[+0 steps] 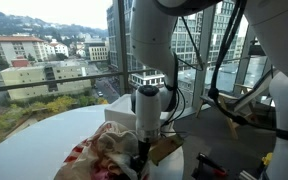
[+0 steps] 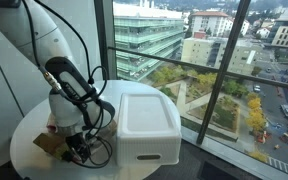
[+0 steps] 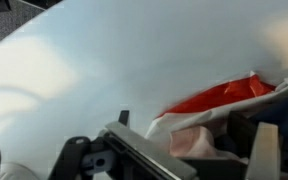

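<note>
Gripper (image 3: 199, 150) hardware fills the bottom edge of the wrist view, dark and blurred, cut off by the frame. One pale finger (image 3: 265, 150) shows at the right, the rest is too smeared to read. A red and white cloth (image 3: 219, 100) bunches right against the fingers, partly hidden behind them. It lies on the white round table (image 3: 84, 60), which takes up the rest of that view.

In an exterior view the gripper (image 1: 142, 152) points straight down with its tips sunk into the cloth (image 1: 104, 152), so the tips are hidden by the folds. The print looks floral but is hard to make out. The jaws stand fully open, so they do not pinch the fabric.

A brown cardboard piece (image 1: 166, 150) sits just beside the gripper, touching the cloth edge or very near it. In an exterior view the arm and black cables (image 2: 84, 95) block the gripper (image 2: 74, 148). Only the cardboard (image 2: 49, 143) and a bit of the cloth peek out there. A white plastic bin (image 2: 147, 122) stands near the tool on the table (image 2: 29, 155), by the window.
</note>
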`<state>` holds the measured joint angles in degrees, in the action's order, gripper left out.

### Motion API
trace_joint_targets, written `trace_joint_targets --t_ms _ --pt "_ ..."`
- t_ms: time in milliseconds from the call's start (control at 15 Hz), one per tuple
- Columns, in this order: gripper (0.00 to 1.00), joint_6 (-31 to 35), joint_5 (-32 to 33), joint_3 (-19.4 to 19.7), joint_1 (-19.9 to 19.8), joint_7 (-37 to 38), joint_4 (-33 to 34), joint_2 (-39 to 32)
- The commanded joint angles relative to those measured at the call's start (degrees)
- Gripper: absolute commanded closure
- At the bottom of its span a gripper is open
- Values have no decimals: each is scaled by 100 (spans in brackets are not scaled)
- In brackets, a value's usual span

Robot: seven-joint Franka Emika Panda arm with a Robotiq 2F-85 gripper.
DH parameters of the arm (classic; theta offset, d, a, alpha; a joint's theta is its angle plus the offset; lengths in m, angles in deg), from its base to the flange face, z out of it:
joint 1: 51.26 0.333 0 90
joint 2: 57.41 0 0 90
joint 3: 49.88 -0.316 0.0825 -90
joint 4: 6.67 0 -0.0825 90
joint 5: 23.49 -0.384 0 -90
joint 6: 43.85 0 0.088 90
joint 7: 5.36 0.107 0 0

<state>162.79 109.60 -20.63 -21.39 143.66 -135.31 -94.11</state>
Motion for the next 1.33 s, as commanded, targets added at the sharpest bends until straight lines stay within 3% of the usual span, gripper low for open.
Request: trace_joint_targets --t_ms 0,867,933,1000,1267 --pt "0 -12 -231 -184 -194 -46 -105 116" --pt "0 -378 -272 -235 -106 88 -53 -131" --pt "10 -414 -262 -229 -96 84 -61 -134" --pt "27 -446 -238 -201 -56 100 -60 -157" --pt "57 -490 -224 -123 -25 105 -81 -123"
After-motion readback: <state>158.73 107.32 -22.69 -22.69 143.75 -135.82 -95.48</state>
